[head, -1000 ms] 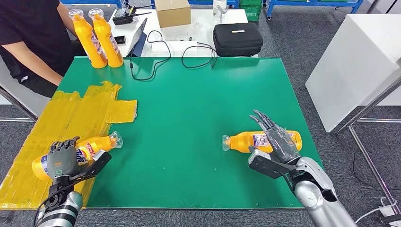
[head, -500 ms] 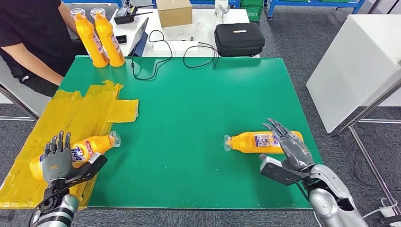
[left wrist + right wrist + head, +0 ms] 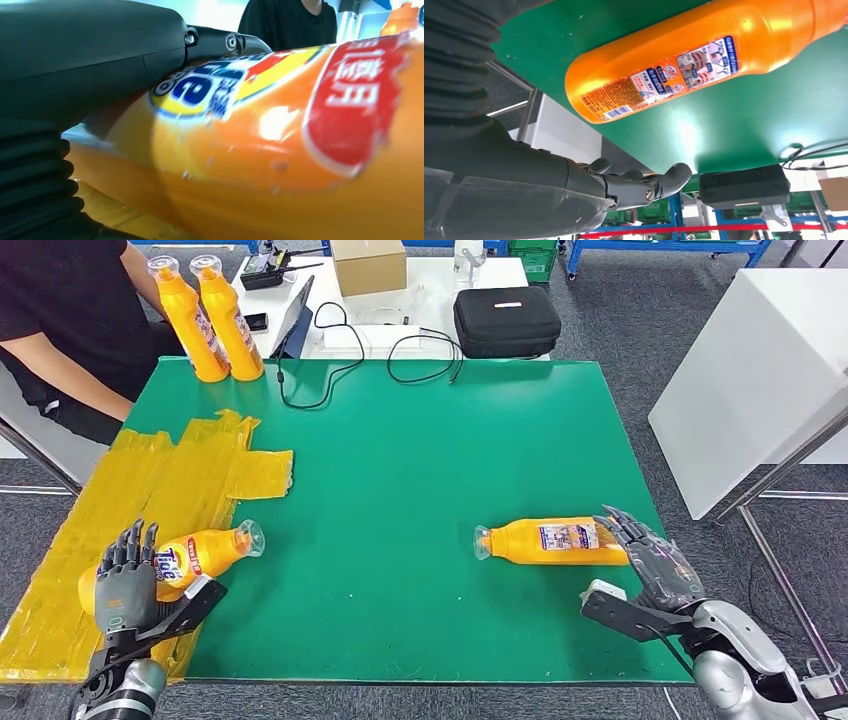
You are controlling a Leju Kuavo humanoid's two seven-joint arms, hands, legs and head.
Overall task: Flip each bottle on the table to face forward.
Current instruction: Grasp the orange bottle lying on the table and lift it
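My right hand [image 3: 655, 565] lies spread and empty at lower right, fingertips just beside the base of the right bottle [image 3: 555, 540], which lies back-label up. It has moved down and to the right since 1.0 s ago. My left hand [image 3: 125, 585], fingers straight, rests against the left bottle [image 3: 195, 555] on the yellow sheet [image 3: 150, 480].

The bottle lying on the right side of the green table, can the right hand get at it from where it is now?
Probably yes. The right hand sits open just beside the base end of the bottle, with nothing between them.
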